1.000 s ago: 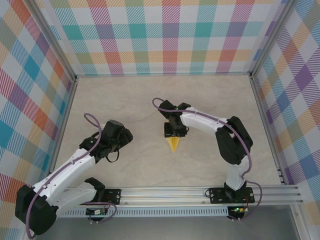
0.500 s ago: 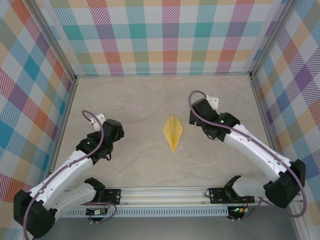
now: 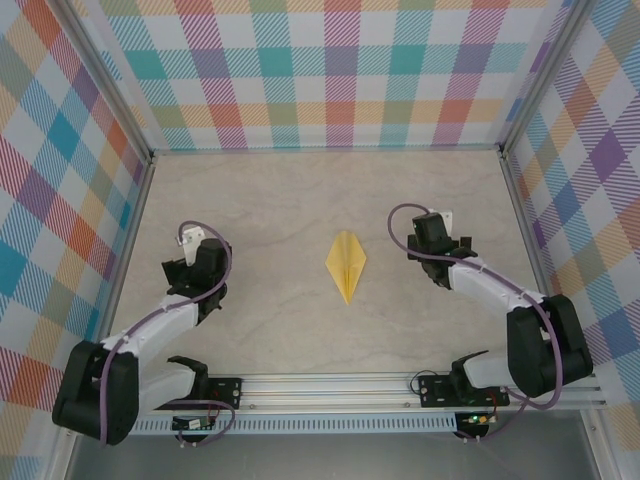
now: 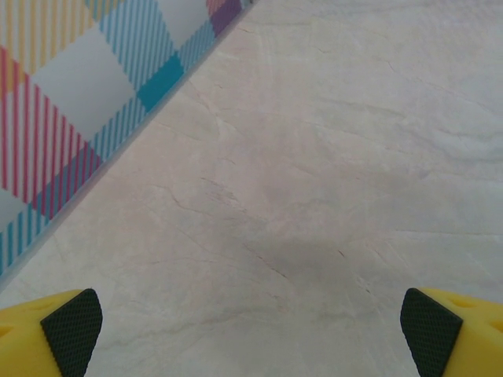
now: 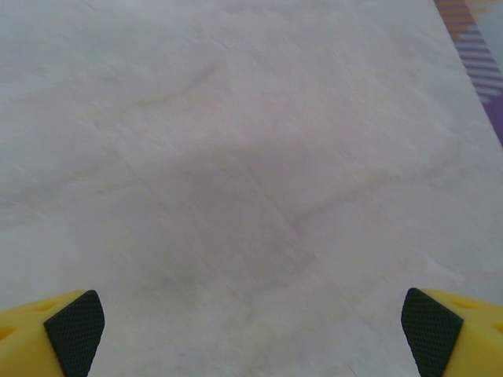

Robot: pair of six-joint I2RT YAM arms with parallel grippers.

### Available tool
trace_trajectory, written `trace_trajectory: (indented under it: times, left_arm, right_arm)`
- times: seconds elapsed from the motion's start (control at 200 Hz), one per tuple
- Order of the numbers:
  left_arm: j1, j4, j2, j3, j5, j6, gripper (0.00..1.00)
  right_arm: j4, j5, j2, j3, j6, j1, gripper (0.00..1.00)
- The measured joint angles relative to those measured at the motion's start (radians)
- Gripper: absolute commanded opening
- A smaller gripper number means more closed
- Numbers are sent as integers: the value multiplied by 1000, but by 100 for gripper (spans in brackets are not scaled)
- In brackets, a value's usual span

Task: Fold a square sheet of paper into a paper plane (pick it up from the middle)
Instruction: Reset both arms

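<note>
The square sheet of paper lies folded as the yellow paper plane (image 3: 346,265), a flat kite-shaped dart with a centre crease, at the middle of the table with its point toward the near edge. Nothing touches it. My left gripper (image 3: 203,262) is drawn back well to its left, and in the left wrist view it (image 4: 251,334) stands open over bare table. My right gripper (image 3: 432,238) sits nearer, to the plane's right. Seen from the right wrist, this gripper (image 5: 253,330) is open too, with nothing between its yellow, black-padded fingertips (image 5: 75,322).
Checkered walls (image 3: 340,70) close in the table on three sides. The left wall's base (image 4: 94,102) runs close by my left gripper. An aluminium rail (image 3: 330,385) with both arm bases spans the near edge. Pale marbled tabletop (image 3: 280,210) surrounds the plane.
The right gripper, which sat over the plane's wide end, has let go and swung back to the right. The left arm has drawn back to the left. Both grippers have opened.
</note>
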Motion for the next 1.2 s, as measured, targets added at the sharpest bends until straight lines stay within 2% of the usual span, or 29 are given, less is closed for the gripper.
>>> trace_trajectory:
  times: [0.135,0.255,0.395,0.565,0.82,0.97,1.05,1.2]
  left_arm:
    - [10,196,116,-31,53,58,100]
    - [34,350,182,-49,123,92,100]
    - [61,486,240,-51,224,152,100]
    - [100,687,370,-66,343,188,100]
    - [183,706,417,-65,448,177,100]
    - [183,716,417,-65,465,177,100]
    - [183,717,417,-64,467,177,100]
    - [183,717,417,-64,467,177,100]
  right_arm:
    - [224,-119,13,-58,-88,-55,100]
    - [434,-235,19,-179,-138,-99,100]
    - [551,-362,11,-289,-179,-120,100]
    - [648,-447,-24,-324,-215,-147,100]
    - [771,-535,-24,-327,-188,-340,100]
    - [912,-588,117,-325,-173,-347,100]
    - [894,-614,186,-317,-174,-344,100]
    - [887,-629,195,-307,-174,-341,100]
